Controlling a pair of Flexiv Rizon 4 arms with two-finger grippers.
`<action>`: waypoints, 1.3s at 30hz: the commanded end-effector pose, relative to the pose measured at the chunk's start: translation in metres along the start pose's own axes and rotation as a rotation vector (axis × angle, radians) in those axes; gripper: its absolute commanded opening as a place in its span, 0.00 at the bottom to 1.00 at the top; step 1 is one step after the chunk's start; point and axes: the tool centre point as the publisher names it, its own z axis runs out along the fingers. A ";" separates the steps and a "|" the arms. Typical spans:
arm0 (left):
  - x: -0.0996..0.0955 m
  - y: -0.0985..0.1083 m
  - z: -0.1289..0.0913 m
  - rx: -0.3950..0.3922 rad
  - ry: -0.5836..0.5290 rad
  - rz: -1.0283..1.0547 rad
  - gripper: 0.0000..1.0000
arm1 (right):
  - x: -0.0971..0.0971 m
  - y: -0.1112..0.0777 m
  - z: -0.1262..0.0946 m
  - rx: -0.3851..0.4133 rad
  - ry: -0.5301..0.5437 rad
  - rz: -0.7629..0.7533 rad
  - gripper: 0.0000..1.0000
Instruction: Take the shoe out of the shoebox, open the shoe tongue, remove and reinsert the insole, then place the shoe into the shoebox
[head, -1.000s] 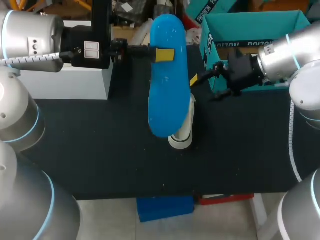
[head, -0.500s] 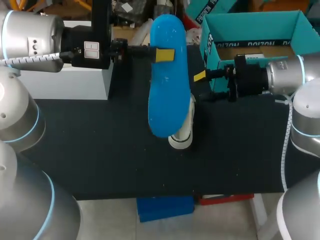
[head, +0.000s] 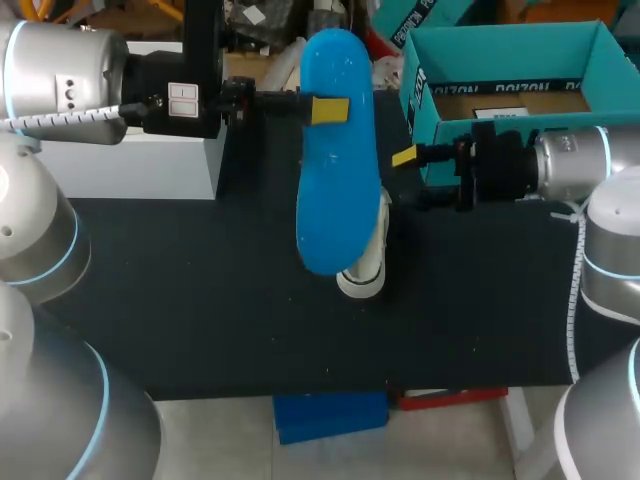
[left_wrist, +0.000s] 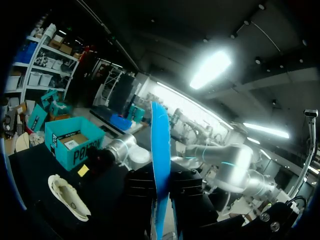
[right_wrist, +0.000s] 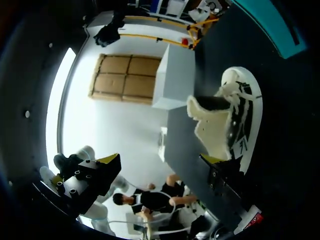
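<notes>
Head view: my left claw (head: 326, 109) is gripping the insole (head: 335, 200); I think my open right claw (head: 410, 176) should steady the shoe (head: 368, 264) next.

A white shoe (right_wrist: 235, 112) with black markings lies on the black table (right_wrist: 285, 150), tongue standing up, near a teal shoebox (right_wrist: 270, 22). The right gripper (right_wrist: 161, 159) hovers just before the shoe, its 2 yellow-tipped fingers spread wide apart

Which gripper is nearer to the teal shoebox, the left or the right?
Right. The right gripper hangs open just in front of the shoebox, by its front corner. The left gripper is farther off, shut on the raised blue insole.
</notes>
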 end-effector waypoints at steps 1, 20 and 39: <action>0.000 -0.001 0.001 -0.003 -0.003 -0.001 0.00 | 0.008 -0.003 0.001 -0.010 -0.038 0.005 1.00; -0.074 0.071 0.063 0.048 -0.228 1.176 0.00 | 0.008 -0.003 0.001 -0.010 -0.038 0.005 1.00; -0.083 0.076 0.066 0.062 -0.237 1.241 0.00 | 0.008 -0.003 0.001 -0.010 -0.038 0.005 1.00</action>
